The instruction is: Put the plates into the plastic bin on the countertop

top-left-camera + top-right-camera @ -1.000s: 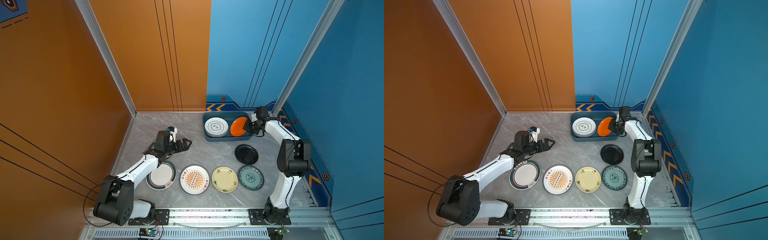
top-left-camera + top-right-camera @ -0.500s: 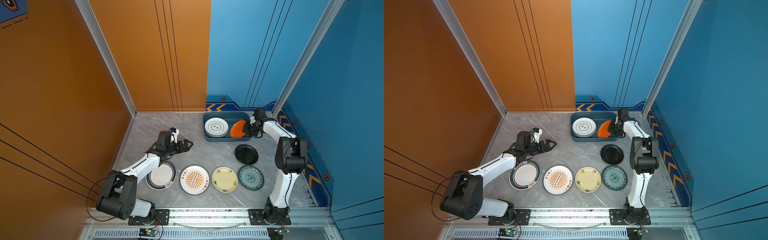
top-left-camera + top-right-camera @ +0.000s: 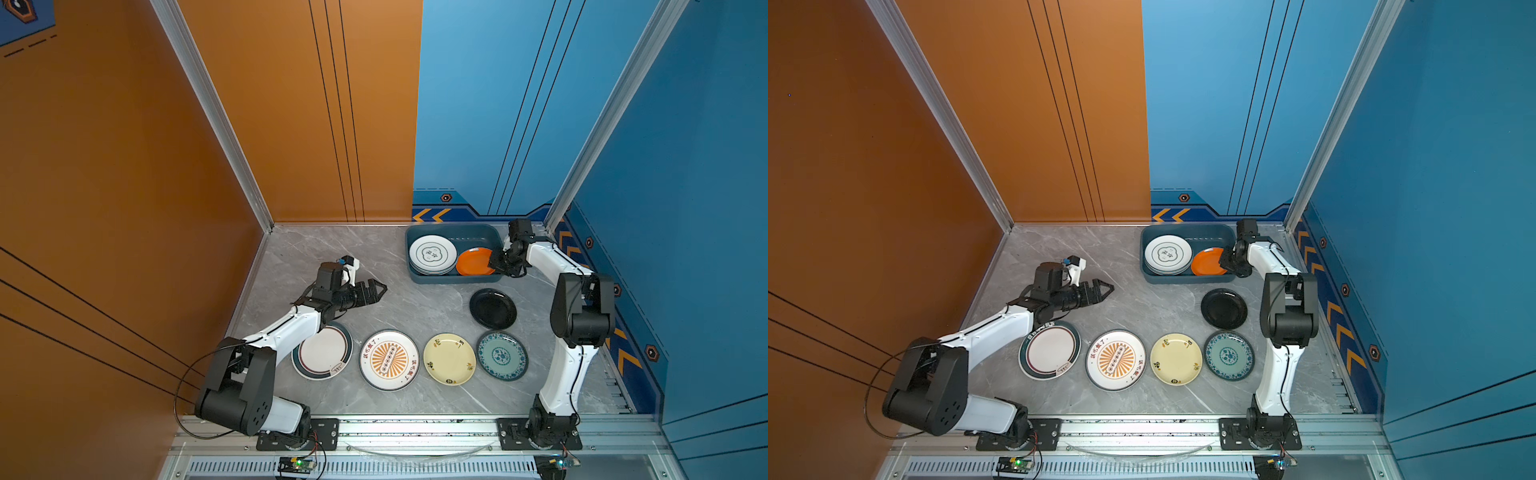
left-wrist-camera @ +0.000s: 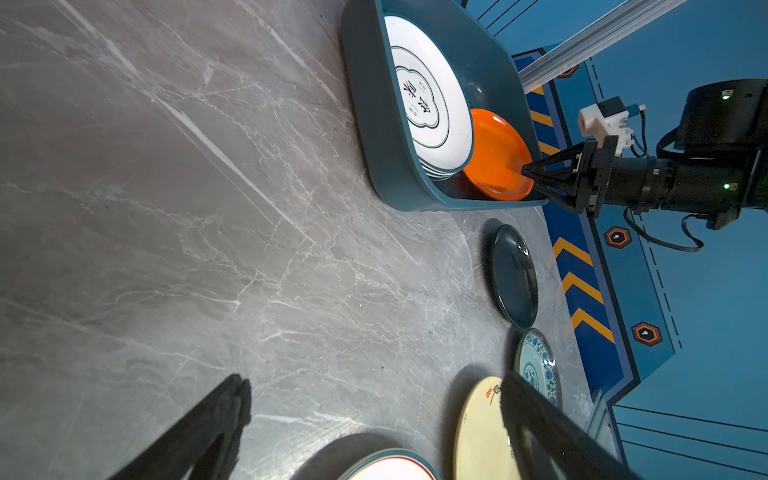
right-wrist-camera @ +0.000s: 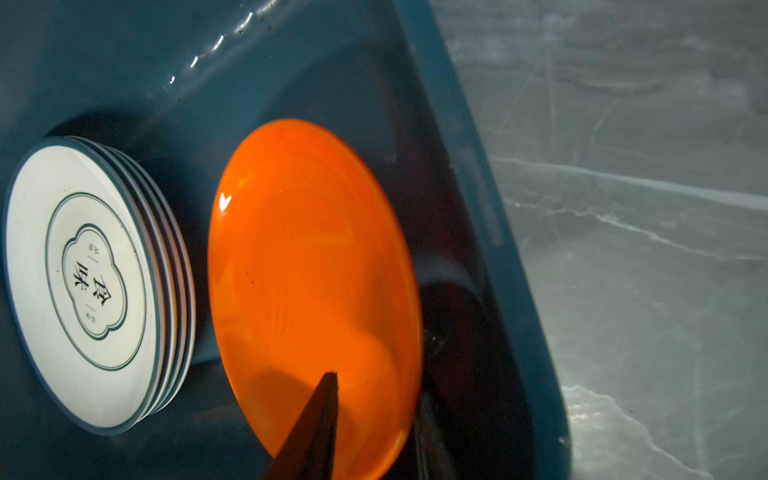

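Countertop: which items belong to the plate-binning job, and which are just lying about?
Job: plastic bin, white plate stack, orange plate, black plate, teal plate, cream plate, sunburst plate, dark-rimmed plate.
Not part of it: aluminium rails, small circuit board.

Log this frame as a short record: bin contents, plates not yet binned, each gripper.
bin: white stack, orange plate beside it
not binned: dark-rimmed plate, sunburst plate, cream plate, teal plate, black plate, on countertop
left gripper: jaws open, empty, above countertop
right gripper: at orange plate's rim in bin; grip unclear
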